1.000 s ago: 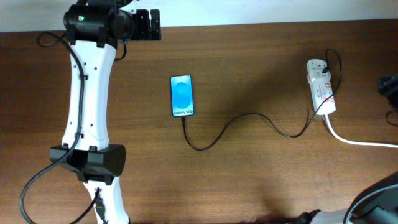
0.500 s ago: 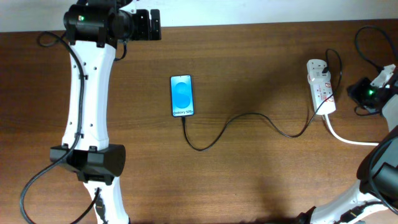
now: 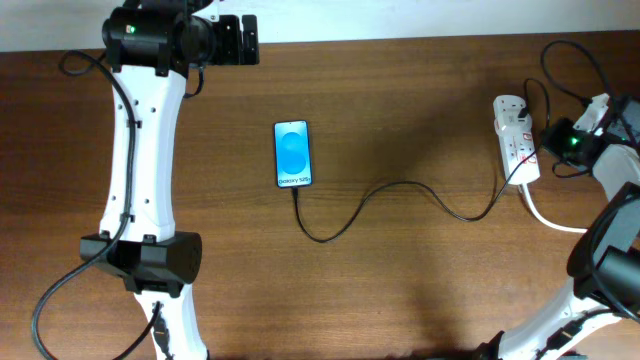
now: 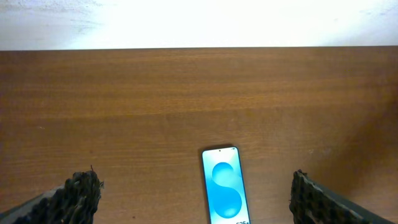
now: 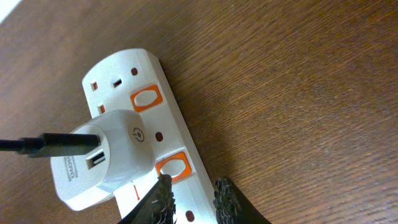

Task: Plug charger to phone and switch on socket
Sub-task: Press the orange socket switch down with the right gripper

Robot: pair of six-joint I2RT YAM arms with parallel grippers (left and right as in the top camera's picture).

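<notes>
The phone lies face up mid-table, its blue screen lit; it also shows in the left wrist view. The charger's thin black cable runs from the phone's bottom edge to a white adapter in the socket. In the right wrist view the socket has two orange-framed switches. My right gripper is nearly shut, its tips just over the strip beside the nearer switch. From overhead it sits at the socket's right side. My left gripper is open, empty and high above the phone.
A thick white cord leaves the socket toward the right edge. The right arm's black cables loop behind the socket. The left arm stretches along the table's left side. A pale wall borders the far edge.
My right arm has come in from the right edge and moved left up to the socket. The left arm, phone and cable have not moved.
</notes>
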